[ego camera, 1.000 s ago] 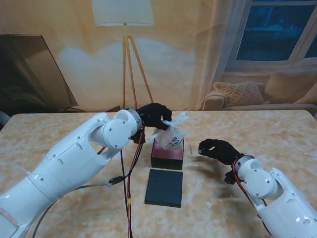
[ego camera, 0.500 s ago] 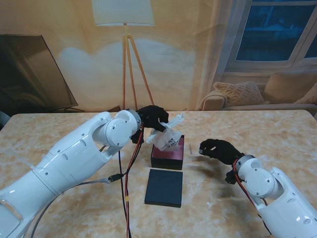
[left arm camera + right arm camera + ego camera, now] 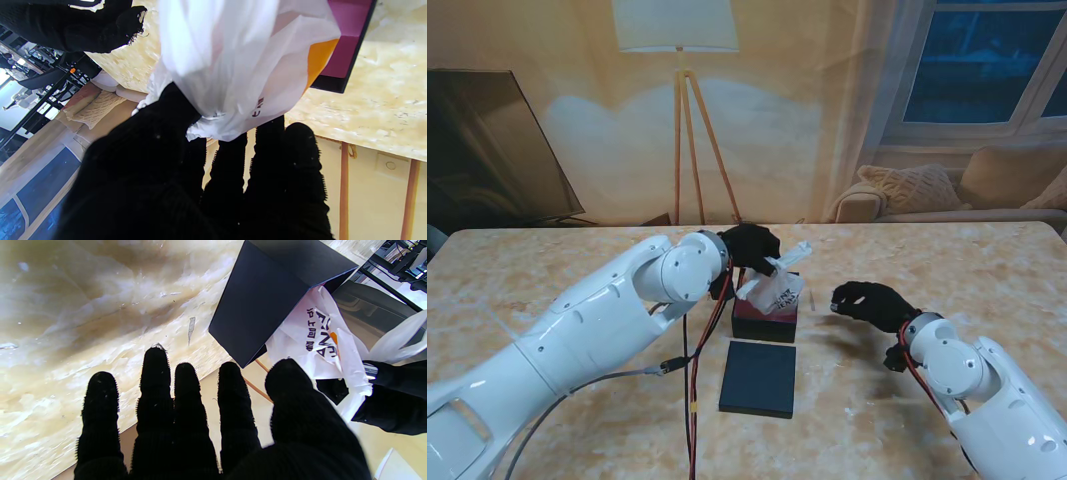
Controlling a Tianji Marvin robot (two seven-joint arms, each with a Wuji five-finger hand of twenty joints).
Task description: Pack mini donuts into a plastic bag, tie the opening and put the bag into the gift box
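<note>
Bag (image 3: 772, 288) with unreadable dark lettering, pinched in left hand (image 3: 749, 247); right hand (image 3: 867, 302) empty, half-curled.

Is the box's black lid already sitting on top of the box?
No. In the stand's view the black lid lies flat on the table, nearer to me than the open gift box, whose pink inside still shows.

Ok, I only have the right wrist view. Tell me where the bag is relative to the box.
Observer: In the stand view, the left hand holds the bag by its top over the open box. I cannot tell whether it touches the inside.
Operator: Give me the lid's position.
Observer: The lid lies flat on the table, just nearer to me than the box.
Operator: Report the box's lining.
Observer: The left wrist view shows it is magenta.
</note>
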